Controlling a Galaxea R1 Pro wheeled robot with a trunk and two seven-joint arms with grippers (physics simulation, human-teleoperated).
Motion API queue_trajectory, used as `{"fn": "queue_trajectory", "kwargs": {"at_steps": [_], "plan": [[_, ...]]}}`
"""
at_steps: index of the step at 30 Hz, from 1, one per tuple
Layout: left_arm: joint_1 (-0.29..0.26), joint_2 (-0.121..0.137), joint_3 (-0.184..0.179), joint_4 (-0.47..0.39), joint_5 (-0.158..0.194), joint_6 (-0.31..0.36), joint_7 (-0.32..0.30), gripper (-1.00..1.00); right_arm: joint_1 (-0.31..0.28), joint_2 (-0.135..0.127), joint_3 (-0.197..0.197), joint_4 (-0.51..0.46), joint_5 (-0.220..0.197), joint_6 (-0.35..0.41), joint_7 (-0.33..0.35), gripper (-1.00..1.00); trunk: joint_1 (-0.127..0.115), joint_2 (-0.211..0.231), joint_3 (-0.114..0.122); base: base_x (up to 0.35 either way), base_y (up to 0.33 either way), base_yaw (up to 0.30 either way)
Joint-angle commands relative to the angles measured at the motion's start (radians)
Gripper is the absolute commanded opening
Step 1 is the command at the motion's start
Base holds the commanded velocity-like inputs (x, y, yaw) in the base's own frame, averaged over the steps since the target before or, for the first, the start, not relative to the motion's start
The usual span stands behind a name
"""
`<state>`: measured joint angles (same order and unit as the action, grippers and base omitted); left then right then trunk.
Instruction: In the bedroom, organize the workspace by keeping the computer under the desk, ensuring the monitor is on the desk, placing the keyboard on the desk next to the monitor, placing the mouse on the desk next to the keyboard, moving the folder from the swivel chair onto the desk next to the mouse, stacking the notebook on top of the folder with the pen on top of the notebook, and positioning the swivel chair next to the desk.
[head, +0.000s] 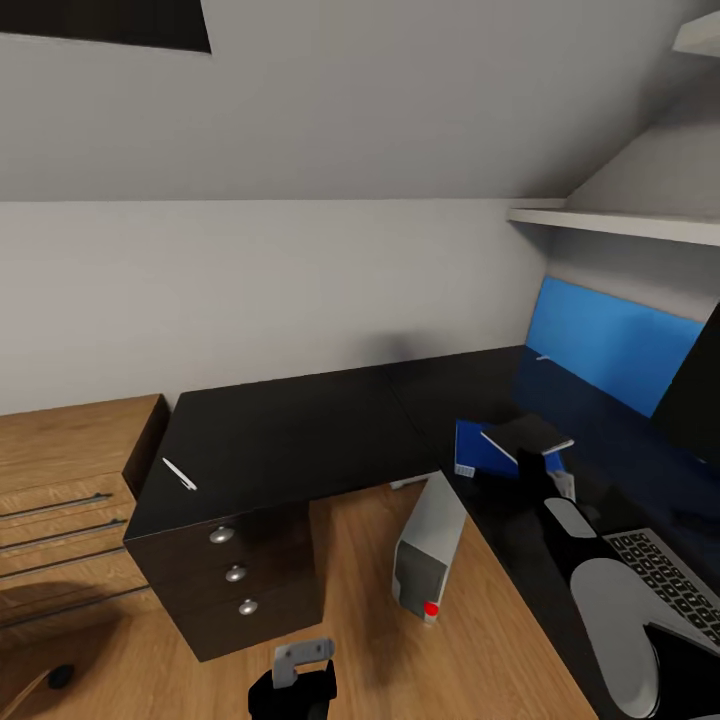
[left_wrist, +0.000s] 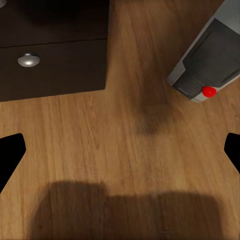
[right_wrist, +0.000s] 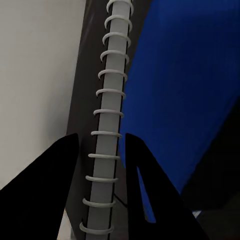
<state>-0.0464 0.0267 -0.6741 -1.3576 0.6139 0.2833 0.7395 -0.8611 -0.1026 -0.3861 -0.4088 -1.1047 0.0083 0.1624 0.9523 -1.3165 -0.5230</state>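
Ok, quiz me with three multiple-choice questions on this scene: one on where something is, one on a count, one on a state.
1. Where does the pen lie?
A. on the shelf
B. on the desk, near its left end
C. on the keyboard

2. How many round knobs show on the desk's drawers?
A. one
B. three
C. five

3. How is the left gripper?
A. open and empty
B. shut on the pen
C. shut on the computer

Answers:
1 B: the pen rests on the black top by the left edge.
2 B: three knobs sit in one column.
3 A: its fingers stand far apart with bare floor between.
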Motion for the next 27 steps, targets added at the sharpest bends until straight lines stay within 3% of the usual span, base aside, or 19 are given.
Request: {"fn": "queue_trajectory", "kwargs": {"at_steps": [1, 7, 27], "plan": [[-0.001, 0.001, -0.003, -0.002, 0.004, 0.004, 0.007, 1.00, -0.001, 0.000, -0.001, 0.001, -0.010, 0.001, -0.004, -1.00, 0.000, -0.001, -0.001, 0.000, 0.000, -0.002], [-0.001, 0.001, -0.002, -0.002, 0.004, 0.004, 0.009, 1.00, -0.001, 0.005, 0.003, -0.003, -0.006, 0.001, -0.061, -1.00, 0.000, -0.001, -0.001, 0.000, 0.000, 0.000], [-0.001, 0.001, 0.002, -0.002, 0.004, -0.002, 0.010, 1.00, -0.001, 0.005, 0.005, -0.004, -0.005, -0.002, -0.066, -1.00, 0.000, -0.001, -0.001, 0.076, 0.023, 0.000]]}}
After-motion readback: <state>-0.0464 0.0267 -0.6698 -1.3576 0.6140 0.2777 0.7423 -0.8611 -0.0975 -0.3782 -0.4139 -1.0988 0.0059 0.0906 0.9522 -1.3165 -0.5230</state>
